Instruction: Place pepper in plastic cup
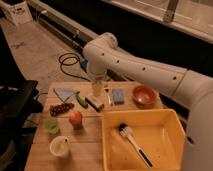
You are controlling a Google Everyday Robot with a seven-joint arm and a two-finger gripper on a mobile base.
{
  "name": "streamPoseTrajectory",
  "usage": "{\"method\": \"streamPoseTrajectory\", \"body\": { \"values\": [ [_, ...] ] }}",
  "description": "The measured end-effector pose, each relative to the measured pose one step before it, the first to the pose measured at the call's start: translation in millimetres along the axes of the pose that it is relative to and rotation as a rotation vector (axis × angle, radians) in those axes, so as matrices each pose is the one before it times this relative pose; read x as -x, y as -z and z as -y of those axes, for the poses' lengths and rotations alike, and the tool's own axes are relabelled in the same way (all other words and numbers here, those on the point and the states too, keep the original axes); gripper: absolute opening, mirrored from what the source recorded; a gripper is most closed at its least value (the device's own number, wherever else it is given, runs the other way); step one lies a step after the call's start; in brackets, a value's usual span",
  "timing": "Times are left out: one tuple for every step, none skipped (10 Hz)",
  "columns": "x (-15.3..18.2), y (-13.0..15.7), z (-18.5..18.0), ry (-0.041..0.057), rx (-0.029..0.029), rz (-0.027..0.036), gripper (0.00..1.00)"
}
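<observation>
I've got the pincer (97, 93), fingers apart and gripping nothing, well up over the wooden bench (90, 150), just beside the small slender dark green pepper (80, 99), which lies on the bench approx. btwn the pincer and the short translucent light green plastic cup (51, 125).

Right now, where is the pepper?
In the camera view, the pepper lies on the left half of the table, between the blue cloth and the gripper hovering beside it.
</observation>
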Motion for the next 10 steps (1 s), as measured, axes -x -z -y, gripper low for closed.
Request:
{"method": "streamPoseTrajectory", "body": {
  "values": [
    [-0.04, -0.05, 0.03, 0.00026, 0.00089, -0.00096, 0.76],
    [-0.66, -0.05, -0.13, -0.00097, -0.00022, -0.00012, 0.76],
    [-0.47, 0.15, 0.04, -0.00092, -0.0007, 0.0001, 0.76],
    [-0.72, -0.17, -0.16, -0.00154, 0.00009, -0.0016, 0.76],
    [-0.13, -0.34, 0.7, -0.00043, 0.00179, -0.00535, 0.76],
    [1.07, -6.35, 4.93, 0.00242, 0.00918, -0.01663, 0.76],
    [3.22, -8.54, 6.71, 0.00117, 0.00758, -0.00154, 0.76],
    [5.6, -10.61, 6.34, 0.00469, 0.01439, 0.00332, 0.76],
    [4.84, -9.43, 4.86, 0.00419, 0.01198, 0.0066, 0.76],
    [4.17, -16.29, 6.5, 0.00585, 0.02127, 0.00767, 0.76]
  ]
}}
